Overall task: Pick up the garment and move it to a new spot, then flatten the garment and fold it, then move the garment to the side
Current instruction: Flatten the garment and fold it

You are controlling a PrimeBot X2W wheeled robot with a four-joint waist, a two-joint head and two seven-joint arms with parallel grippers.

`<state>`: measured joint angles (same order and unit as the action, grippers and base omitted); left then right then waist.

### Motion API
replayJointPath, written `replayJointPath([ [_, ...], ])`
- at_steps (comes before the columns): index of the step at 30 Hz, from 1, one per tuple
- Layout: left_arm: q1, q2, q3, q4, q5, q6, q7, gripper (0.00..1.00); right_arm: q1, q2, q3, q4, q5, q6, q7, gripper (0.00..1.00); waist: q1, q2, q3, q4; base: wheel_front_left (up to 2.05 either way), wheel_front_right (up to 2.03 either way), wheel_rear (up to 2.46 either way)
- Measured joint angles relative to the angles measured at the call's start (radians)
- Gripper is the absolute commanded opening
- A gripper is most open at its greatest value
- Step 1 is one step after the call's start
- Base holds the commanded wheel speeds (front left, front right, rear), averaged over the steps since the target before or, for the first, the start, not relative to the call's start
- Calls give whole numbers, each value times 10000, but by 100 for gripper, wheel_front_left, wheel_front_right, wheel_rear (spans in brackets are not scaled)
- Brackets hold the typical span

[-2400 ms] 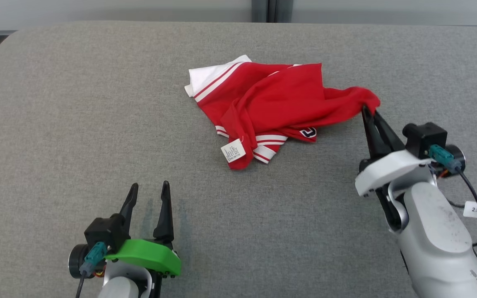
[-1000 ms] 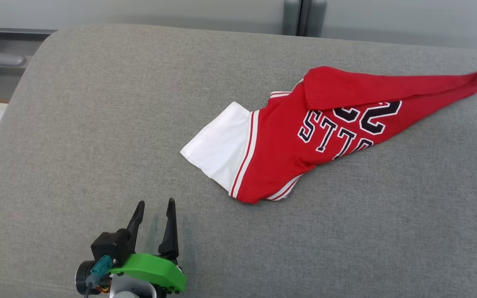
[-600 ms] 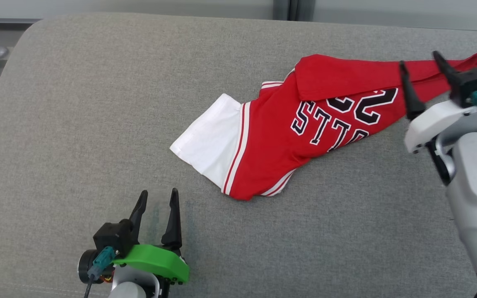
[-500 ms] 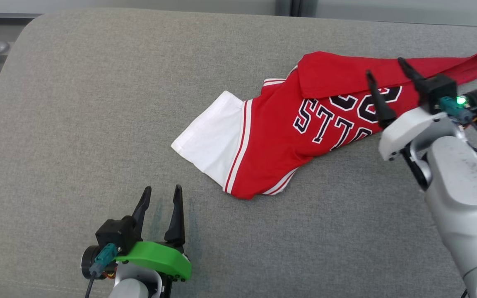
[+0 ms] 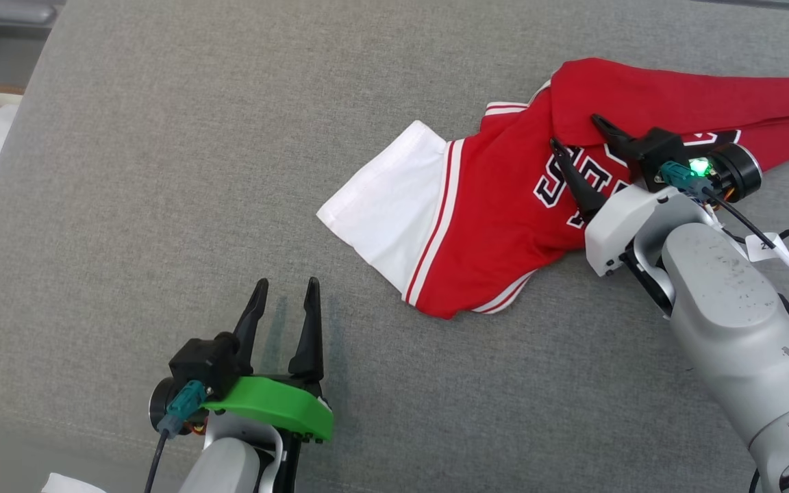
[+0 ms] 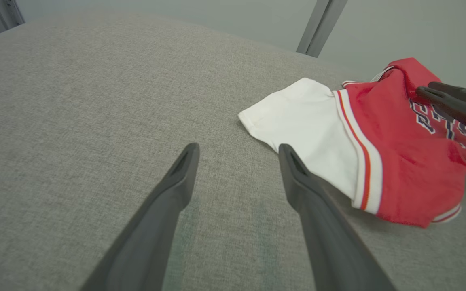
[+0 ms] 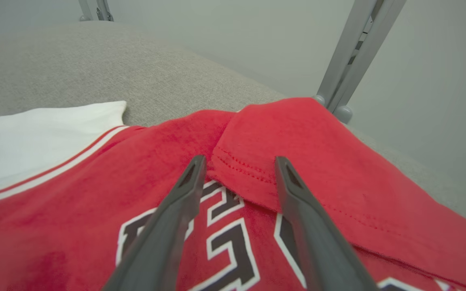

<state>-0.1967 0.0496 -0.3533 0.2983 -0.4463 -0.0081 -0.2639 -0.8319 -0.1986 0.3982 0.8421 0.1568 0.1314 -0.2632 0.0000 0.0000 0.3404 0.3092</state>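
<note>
Right gripper (image 5: 574, 130), fingers spread & empty, hovers astride the folded-over red flap (image 7: 281, 137) of the garment (image 5: 490, 226), a red-and-white jersey lying rumpled toward the far right corner of the grey cushion (image 5: 127, 171), one red end trailing to the right edge. Left gripper (image 5: 287, 281) hangs open over bare fabric nr the front edge, well apart from the jersey. Relocation seems done; flattening looks barely begun, w/ fold & move aside left to do.

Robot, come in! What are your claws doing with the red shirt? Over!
Left gripper open, above bare cushion. Right gripper open, straddling the folded-over flap. Shirt rumpled, not yet flat. Nothing blocking.
</note>
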Motion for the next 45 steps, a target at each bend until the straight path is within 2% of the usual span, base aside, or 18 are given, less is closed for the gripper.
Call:
replayJointPath([
  [3, -11, 0, -23, -31, -21, 52, 0, 100, 3, 0, 6, 0, -86, 0, 0, 74, 0, 0, 157, 132, 0, 0, 0],
  [6, -12, 0, -27, -54, -23, 75, 0, 100, 9, -10, 15, -31, -144, 0, 0, 73, 0, 0, 270, 204, 0, 0, 0],
  [7, -12, 0, -27, -58, -25, 79, 0, 100, 13, -10, 19, -44, -159, 0, 0, 69, 0, 0, 296, 213, 0, 0, 0],
  [8, -12, 0, -25, -58, -25, 79, -2, 100, 14, -4, 21, -69, -161, 0, 0, 50, 0, 0, 313, 213, 0, 0, 0],
  [9, -14, 0, -23, -58, -25, 81, 0, 100, 18, 12, -23, -132, -159, 0, 0, 38, 0, 0, 326, 204, 0, 0, 0],
  [10, -22, 0, -23, -56, -25, 81, 0, 100, 18, 17, -48, -180, -161, 0, 0, 13, 0, 1, 334, 194, 0, 0, 0],
  [11, -46, 0, -23, -54, -25, 82, -2, 100, 17, 19, -65, -213, -169, 0, 0, 0, 0, 0, 346, 181, 0, 0, 0],
  [18, -191, -2, 82, -13, -19, 84, -2, 100, 68, 40, -322, -470, -190, 0, 0, 0, 0, 0, 291, 38, 0, 0, 0],
  [25, -42, -4, 449, 123, 228, 56, -2, 100, 622, -42, -775, -2266, -155, 0, 2, 0, 0, 0, -64, -445, 0, 0, 0],
  [36, 372, -8, 966, 453, 635, -94, 0, 100, 3613, -865, -2550, -4794, 54, 0, 0, 0, 0, 1, -1074, -1730, 0, 0, 0],
  [41, 653, -6, 1183, 562, 692, -94, 0, 100, 5215, -1104, -3227, -5093, 113, 0, 0, 0, 0, 0, -1553, -2281, 0, 0, 0],
  [45, 744, -10, 1273, 585, 736, -138, 0, 100, 6182, -1300, -3651, -4780, -40, 0, 0, 0, 0, 1, -1854, -2664, 0, 0, 0],
])
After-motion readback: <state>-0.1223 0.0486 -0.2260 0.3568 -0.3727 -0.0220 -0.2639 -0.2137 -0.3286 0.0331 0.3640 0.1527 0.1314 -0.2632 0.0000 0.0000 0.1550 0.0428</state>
